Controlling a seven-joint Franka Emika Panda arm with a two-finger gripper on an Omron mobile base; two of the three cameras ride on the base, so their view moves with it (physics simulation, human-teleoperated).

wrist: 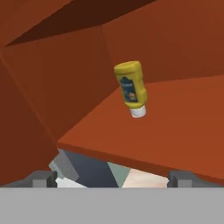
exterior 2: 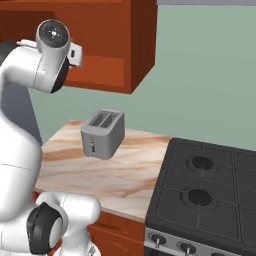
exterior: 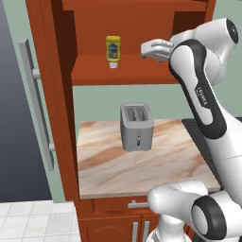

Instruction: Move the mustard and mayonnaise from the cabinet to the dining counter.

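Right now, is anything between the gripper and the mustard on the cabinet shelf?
Nothing visible. The mustard stands cap-down on the bare shelf, and the open gripper faces it from the shelf's front edge with free space between them.

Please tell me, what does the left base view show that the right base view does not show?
Left base view alone: the mustard standing cap-down on the open cabinet shelf, and a long grey door handle. Right base view alone: the burners of a black stove beside the countertop. Both share the grey toaster on the marble countertop and the white arm.
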